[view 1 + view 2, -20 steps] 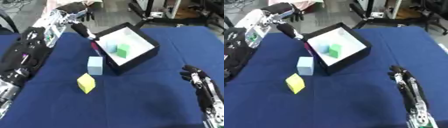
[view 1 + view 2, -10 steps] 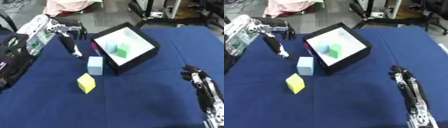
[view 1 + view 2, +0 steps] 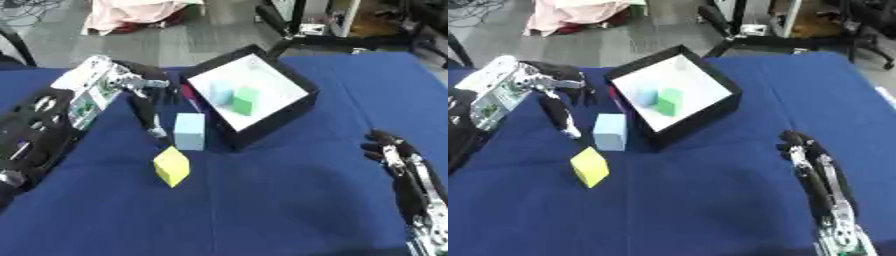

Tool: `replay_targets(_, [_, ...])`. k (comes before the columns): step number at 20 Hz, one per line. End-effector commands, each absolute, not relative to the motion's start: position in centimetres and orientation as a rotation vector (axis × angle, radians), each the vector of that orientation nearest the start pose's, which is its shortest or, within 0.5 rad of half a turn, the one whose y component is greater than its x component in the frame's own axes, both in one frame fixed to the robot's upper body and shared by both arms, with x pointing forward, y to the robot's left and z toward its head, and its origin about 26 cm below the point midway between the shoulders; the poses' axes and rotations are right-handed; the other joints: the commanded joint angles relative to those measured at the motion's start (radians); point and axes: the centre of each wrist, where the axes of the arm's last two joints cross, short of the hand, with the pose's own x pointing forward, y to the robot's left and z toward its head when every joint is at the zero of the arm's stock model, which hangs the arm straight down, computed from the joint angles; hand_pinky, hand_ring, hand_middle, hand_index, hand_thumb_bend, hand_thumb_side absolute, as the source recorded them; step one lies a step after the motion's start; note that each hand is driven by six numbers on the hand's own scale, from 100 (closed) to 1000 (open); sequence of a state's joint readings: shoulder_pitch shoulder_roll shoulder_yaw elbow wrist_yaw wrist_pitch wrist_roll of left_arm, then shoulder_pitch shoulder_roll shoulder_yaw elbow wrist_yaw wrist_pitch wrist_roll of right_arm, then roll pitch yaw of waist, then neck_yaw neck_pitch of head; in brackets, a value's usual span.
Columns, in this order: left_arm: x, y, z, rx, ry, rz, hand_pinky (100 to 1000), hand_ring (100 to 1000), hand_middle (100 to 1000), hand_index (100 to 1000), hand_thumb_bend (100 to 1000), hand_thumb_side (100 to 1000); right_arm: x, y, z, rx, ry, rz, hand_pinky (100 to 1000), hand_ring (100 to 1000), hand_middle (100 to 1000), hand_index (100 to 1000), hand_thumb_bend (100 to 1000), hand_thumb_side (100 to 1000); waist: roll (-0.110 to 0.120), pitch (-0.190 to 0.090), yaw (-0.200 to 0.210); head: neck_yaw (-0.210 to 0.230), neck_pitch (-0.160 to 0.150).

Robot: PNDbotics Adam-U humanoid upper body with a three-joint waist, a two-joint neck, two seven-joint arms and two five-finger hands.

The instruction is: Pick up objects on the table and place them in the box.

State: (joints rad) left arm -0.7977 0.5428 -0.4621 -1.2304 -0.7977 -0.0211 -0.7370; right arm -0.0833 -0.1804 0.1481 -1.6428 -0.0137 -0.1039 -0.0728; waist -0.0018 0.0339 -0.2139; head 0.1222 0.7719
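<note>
Just beside the robot's left hand, to its right, stands the pale blue rectangular block, and a little nearer the robot than the hand's lowered finger lies the yellow cube, tipped on the dark blue tablecloth. The hand hangs over the cloth with one long finger pointing down next to the blue block while the rest are bent near the palm; it grips nothing that I can see. It looks placed to come at the blue block from the side, which I judge to be the next pick. Further right of the hand, the black open box with a white inside sits tilted on the cloth, and it already holds a green cube and a light blue block. A slim dark red thing lies between hand and box. The right hand idles near the lower right, fingers straight and raised.

A second ago the left hand was up at the box's left corner; it has since swung down and toward the robot, ending beside the blue block. Both loose blocks and the box sit as they did
</note>
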Motion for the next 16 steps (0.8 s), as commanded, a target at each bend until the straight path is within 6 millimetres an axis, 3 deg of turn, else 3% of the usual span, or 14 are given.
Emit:
replay_targets(1, [43.8, 23.4, 16.6, 0.743, -1.048, -1.814, 754, 654, 682, 830, 721, 423, 29.6, -23.7, 3.7, -0.039, -1.834, 0.223, 807, 763, 748, 792, 100, 736, -0.005, -0.021, -0.002, 0.0, -0.002])
replay_targets(10, [44.7, 22.3, 13.8, 0.753, -1.102, -1.762, 719, 592, 604, 768, 660, 399, 29.6, -23.6, 3.7, -0.033, -1.835, 0.221, 807, 763, 748, 792, 100, 736, -0.01, -0.02, -0.005, 0.003, -0.002])
replay_targets(16, [44.8, 22.0, 13.5, 0.752, -1.159, -1.752, 610, 386, 362, 552, 512, 365, 29.6, -23.5, 3.7, -0.033, -1.834, 0.219, 807, 763, 748, 792, 100, 740, -0.01, -0.021, -0.006, 0.005, -0.002])
